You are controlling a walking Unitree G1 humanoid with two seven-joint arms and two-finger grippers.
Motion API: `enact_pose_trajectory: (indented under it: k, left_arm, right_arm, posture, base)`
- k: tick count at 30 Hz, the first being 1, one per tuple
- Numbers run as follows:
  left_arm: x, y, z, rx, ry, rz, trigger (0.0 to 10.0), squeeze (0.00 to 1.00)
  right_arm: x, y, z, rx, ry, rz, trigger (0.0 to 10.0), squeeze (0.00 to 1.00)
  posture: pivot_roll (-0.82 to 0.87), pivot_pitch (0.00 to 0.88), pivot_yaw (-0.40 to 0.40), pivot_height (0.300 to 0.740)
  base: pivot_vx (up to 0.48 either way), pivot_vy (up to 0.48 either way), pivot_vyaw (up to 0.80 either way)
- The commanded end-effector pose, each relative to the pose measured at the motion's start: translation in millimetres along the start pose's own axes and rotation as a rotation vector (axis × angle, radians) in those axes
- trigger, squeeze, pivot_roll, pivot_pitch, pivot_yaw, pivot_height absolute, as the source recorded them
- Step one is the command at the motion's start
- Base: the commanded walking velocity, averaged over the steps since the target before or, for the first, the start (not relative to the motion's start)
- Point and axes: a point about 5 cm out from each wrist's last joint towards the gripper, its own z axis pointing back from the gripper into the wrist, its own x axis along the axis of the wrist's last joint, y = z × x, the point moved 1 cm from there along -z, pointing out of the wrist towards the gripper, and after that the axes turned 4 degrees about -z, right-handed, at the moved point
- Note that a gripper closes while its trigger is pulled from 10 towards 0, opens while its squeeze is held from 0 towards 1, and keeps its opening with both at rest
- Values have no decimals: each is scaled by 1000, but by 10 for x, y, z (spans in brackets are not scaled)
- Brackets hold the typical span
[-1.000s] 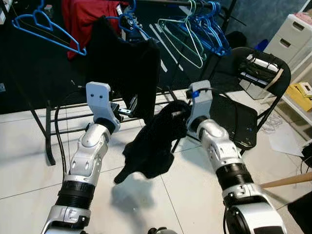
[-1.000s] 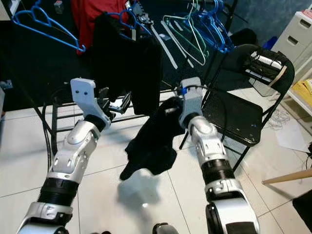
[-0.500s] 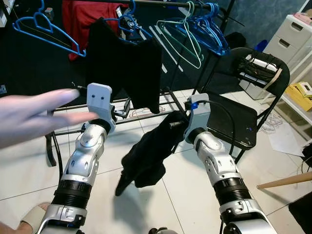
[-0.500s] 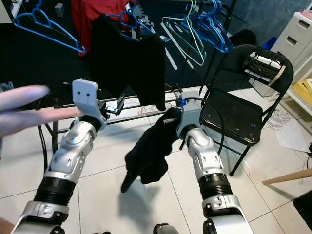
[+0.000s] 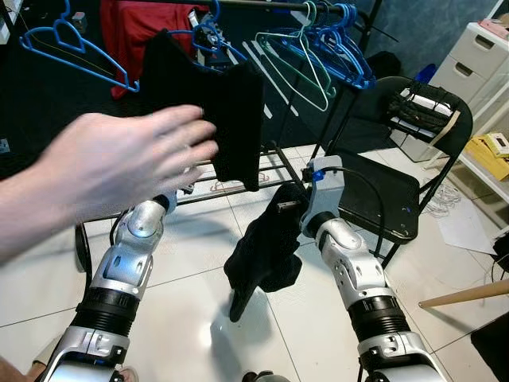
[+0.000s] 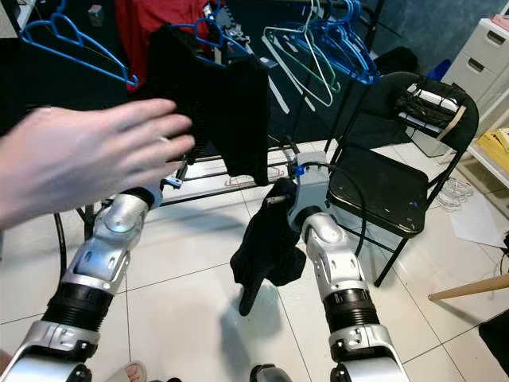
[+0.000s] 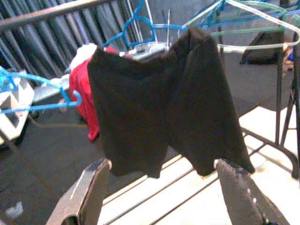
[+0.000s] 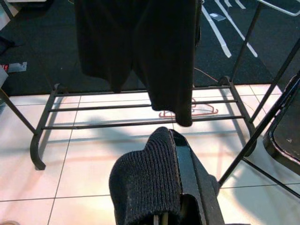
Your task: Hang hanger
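hanger: blue hanger [image 7: 140,26] carries the black shorts [image 5: 211,111]; its hook sits over the rail [image 7: 51,10] at the far side; shorts hang straight down from it, so the hang looks done, my read
long axis: hanger shoulders run left-right along the rail; shorts' width follows the same line
left gripper [image 7: 164,197]: fingers spread wide, nothing between them; wrist view looks straight at the shorts, which sit centred in the gap but further off, not touching
right gripper [image 8: 180,178]: closed on a dark knit garment [image 5: 266,255] that dangles below it toward the floor; near and right of the hung shorts, lower than their hem
nearer arm: left arm, judging by how the shorts fill its wrist view; it is also the free one; right is loaded
bearing: hanger lies far and above both grippers; any reach is up and away, toward the rail
person's hand [image 5: 119,167]: blurred, across the left of the head view, in front of the left forearm; hides the left gripper there
spare hangers: bunch of blue and green hangers [image 5: 318,40] further right on the rail; one blue hanger [image 5: 71,44] at far left
chair [image 5: 398,159]: black folding chair right of the right arm, apart from it
risk: person's hand crosses the left arm's line to the rail; hold off till it's clear, I'd say
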Motion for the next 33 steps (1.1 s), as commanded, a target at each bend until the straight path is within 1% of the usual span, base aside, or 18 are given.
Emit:
enact_pose_trajectory:
  k: [1,5,8,27,33]
  left_arm:
    - [-61,-34,26,-16,24,-39,10000,0]
    - [-61,-39,28,-16,25,-42,10000,0]
    - [-65,-58,25,-19,30,-67,10000,0]
    - [-79,-57,24,-22,39,-76,10000,0]
    - [-99,-81,32,-41,44,-90,10000,0]
  right_arm:
    - [7,0,24,1,-4,-4,0,0]
    - [7,2,25,2,-4,-4,0,0]
    - [16,-11,25,3,-3,-3,0,0]
    - [25,-4,28,2,-2,-8,0,0]
    - [23,2,26,2,-1,-12,0,0]
  posture:
    - [-148,128,-102,740]
    - [-148,128,-102,740]
    - [-150,129,-101,740]
    - [-147,132,-100,740]
    - [-144,131,-96,740]
  base:
    - [0,0,0]
    - [0,0,0]
    - [0,0,0]
    - [0,0,0]
    - [0,0,0]
